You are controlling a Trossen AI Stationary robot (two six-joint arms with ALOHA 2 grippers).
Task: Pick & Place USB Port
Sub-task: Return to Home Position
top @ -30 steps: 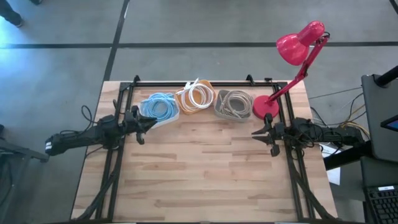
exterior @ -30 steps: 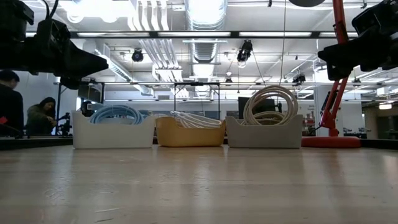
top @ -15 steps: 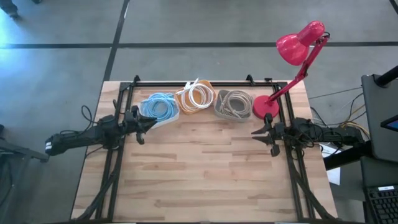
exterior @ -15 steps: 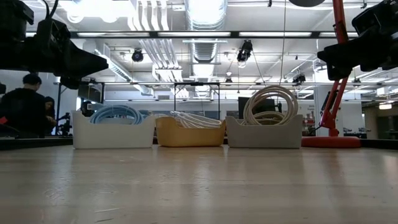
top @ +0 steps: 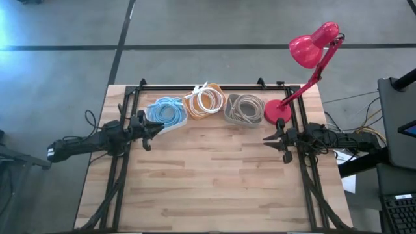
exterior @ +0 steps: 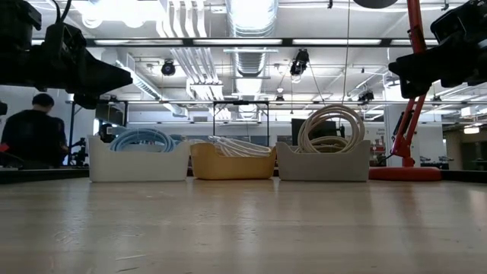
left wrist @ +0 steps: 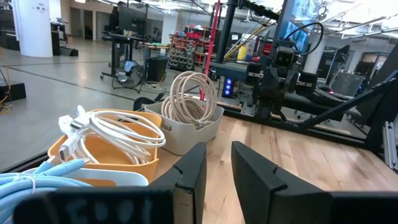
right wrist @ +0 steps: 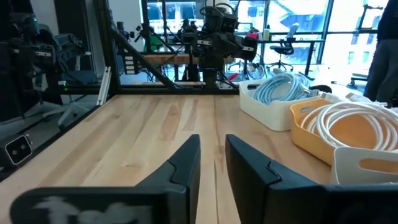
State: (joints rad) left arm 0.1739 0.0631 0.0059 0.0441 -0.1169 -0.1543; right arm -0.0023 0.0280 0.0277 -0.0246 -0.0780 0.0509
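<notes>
Cables coiled in far row: white charger cables (top: 208,99) in yellow bin (exterior: 232,166), brown cable (top: 244,107) in gray bin (exterior: 323,164). Left end effector (top: 156,129) near-left of row, right end effector (top: 268,138) near-right; both slightly spread, empty.

Matt wooden table (top: 214,182) (planked), smooth plastic yellow bin (exterior: 232,167), glossy lamp (top: 305,49).
</notes>
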